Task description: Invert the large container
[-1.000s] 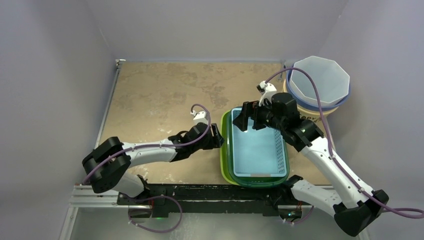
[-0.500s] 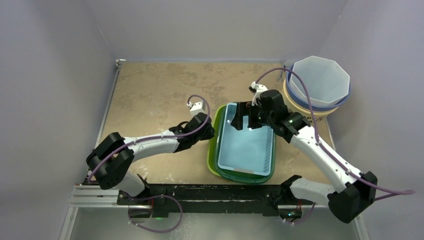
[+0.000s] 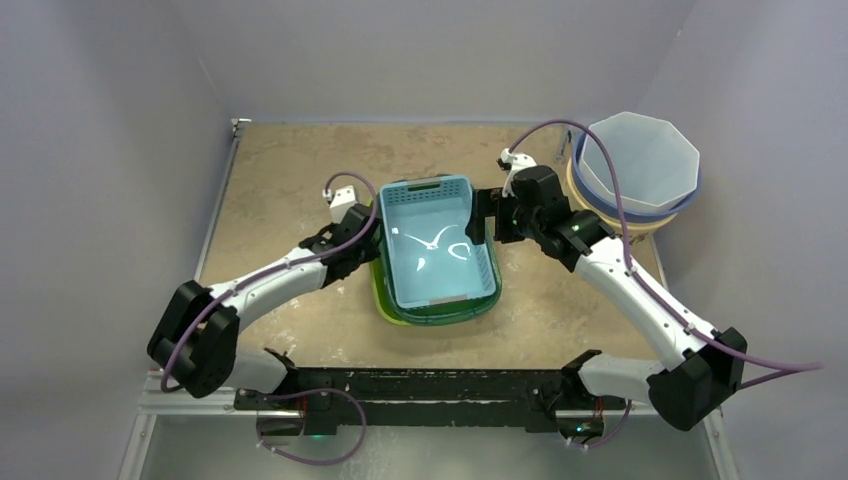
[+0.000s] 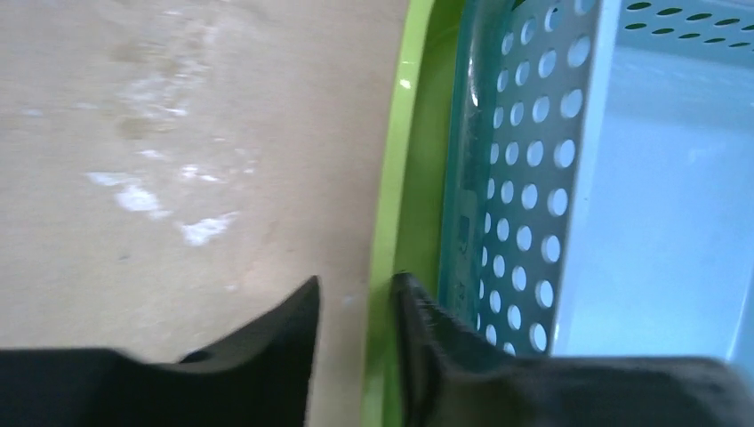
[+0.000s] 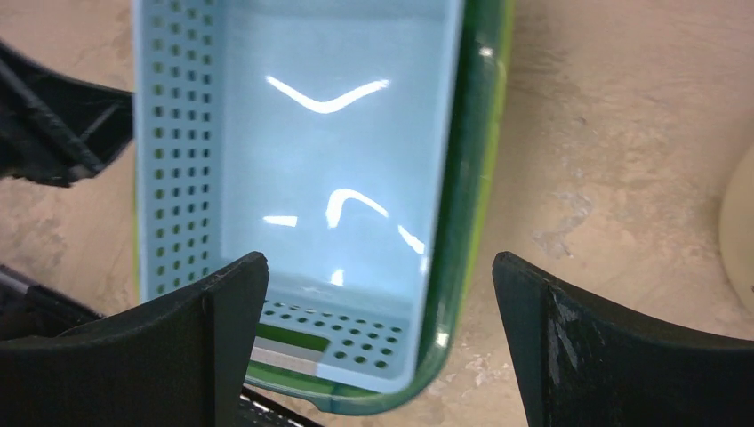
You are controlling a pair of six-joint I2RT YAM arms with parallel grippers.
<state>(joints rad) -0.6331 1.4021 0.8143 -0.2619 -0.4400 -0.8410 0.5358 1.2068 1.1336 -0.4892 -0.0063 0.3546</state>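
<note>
1. Left claw (image 3: 362, 243): I am the part farthest left of the white bowl (image 3: 640, 160), at the long side of the large container that faces away from that bowl. My 2 fingers (image 4: 267, 356) stand close together, 1 on either side of the lime-green tub's (image 4: 396, 178) rim. The inner finger lies against the rim. A sliver of table (image 3: 300, 170) shows beside the outer finger, so I do not pinch the rim.
2. Large container (image 3: 440, 240): it stands upright, mouth upward, left of and nearer than the white bowl and apart from it. It has 3 nested parts: a light-blue basket (image 5: 338, 160) with perforated walls sits inside a teal-green basket (image 5: 471, 178), and that one sits inside the lime-green tub.
3. Right claw (image 3: 487, 215): I hang between the white bowl and the large container, over the container's corner nearest the bowl. My jaws are spread wide and hold nothing. In the right wrist view the light-blue basket shows between my 2 fingertips.
4. White bowl: 8-sided and mouth upward, it sits nested in a blue tub, inside a beige bucket (image 3: 640, 222).
</note>
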